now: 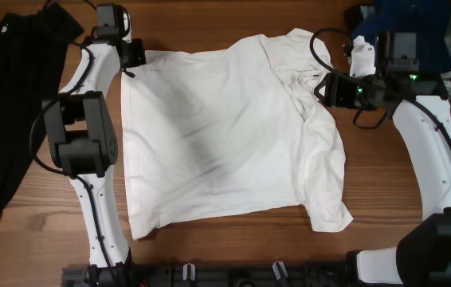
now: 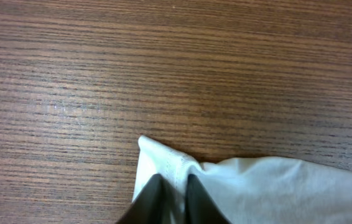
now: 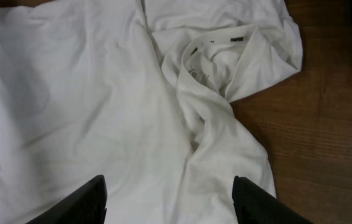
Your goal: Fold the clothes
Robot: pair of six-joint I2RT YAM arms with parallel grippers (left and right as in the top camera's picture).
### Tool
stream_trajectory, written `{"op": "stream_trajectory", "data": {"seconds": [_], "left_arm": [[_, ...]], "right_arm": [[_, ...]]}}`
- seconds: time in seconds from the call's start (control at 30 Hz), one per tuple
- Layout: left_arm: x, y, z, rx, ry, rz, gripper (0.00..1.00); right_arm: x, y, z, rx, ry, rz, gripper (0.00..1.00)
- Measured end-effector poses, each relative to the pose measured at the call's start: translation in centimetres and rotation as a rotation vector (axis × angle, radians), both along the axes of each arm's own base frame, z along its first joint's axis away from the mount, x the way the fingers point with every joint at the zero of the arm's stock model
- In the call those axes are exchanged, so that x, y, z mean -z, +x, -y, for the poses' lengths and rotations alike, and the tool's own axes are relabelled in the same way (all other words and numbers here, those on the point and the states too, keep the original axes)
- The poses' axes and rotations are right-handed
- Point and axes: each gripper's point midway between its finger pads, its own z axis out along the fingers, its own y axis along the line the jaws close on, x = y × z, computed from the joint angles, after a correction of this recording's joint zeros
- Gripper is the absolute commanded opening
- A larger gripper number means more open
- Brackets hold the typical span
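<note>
The white T-shirt [image 1: 225, 135] lies spread on the bench [image 2: 163, 62], plain side up. One hem corner sits between the fingers of the left end effector [image 2: 173, 183] and the rest spreads away to its side. The left end effector is clamped together on that corner. The bite looks shallow, though the fingertips sit at the very edge of the wrist view, so its depth is hard to judge.

That is the main risk: thin, soft fabric held by so little could slip free once the corner is lifted and the shirt's weight drags on it. The right end effector [image 3: 168, 182] has its fingers wide apart and holds nothing. A pull from the left alone would skew the shirt and bunch it instead of turning a clean fold. The rumpled collar [image 3: 216, 59], just ahead of the right end effector (a sleeve is crumpled beside it), may get folded in as creases.

The left arm reaches to the far side, wrist low over the bench. The right arm bends inward, wrist poised above the shoulder area.
</note>
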Motion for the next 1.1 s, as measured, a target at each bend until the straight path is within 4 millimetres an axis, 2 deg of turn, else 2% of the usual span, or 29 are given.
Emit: {"op": "stream_trajectory", "data": {"seconds": [0.13, 0.27, 0.4, 0.6, 0.67, 0.7, 0.77, 0.83, 0.87, 0.93, 1.03, 1.1], "left_arm": [[-0.1, 0.3, -0.6, -0.017, 0.029, 0.012, 0.04], [-0.2, 1.6, -2.1, -0.039, 0.111, 0.069, 0.04], [-0.4, 2.5, -4.8, -0.061, 0.202, 0.109, 0.04], [-0.9, 2.8, -11.3, -0.152, 0.287, 0.154, 0.04], [-1.3, 2.8, -12.8, -0.179, 0.300, 0.170, 0.06], [-1.4, 2.8, -13.4, -0.188, 0.306, 0.175, 0.19], [-1.5, 2.8, -13.7, -0.185, 0.315, 0.172, 0.55], [-1.5, 2.8, -13.5, -0.183, 0.318, 0.172, 0.82], [-1.5, 2.8, -13.3, -0.179, 0.320, 0.172, 1.00], [-1.3, 2.8, -12.4, -0.163, 0.322, 0.161, 1.00], [-1.8, 2.3, -11.2, -0.148, 0.321, 0.131, 1.00], [-2.8, 2.0, -9.7, -0.136, 0.309, 0.118, 1.00]], "right_arm": [[0.0, 0.0, 0.0, 0.000, 0.000, 0.000, 0.65], [0.2, -0.4, 0.0, -0.001, 0.000, -0.019, 0.65], [0.2, -0.5, 0.0, -0.003, -0.001, -0.021, 0.65], [0.2, -0.4, 0.0, -0.003, -0.001, -0.020, 0.65], [0.2, -0.4, 0.0, -0.003, -0.002, -0.017, 0.65], [0.2, -0.3, 0.0, -0.003, -0.001, -0.014, 0.65], [0.0, 0.0, 0.0, -0.003, -0.002, 0.003, 0.65], [-0.3, 0.6, 0.0, -0.002, -0.002, 0.029, 0.65], [-0.6, 1.1, 0.0, 0.001, 0.000, 0.052, 0.65], [-0.9, 1.8, 0.0, 0.001, 0.000, 0.085, 0.65], [-1.5, 4.1, -0.4, -0.006, 0.003, 0.171, 0.65], [-1.0, 5.5, -1.3, -0.027, 0.015, 0.204, 0.65]]}}
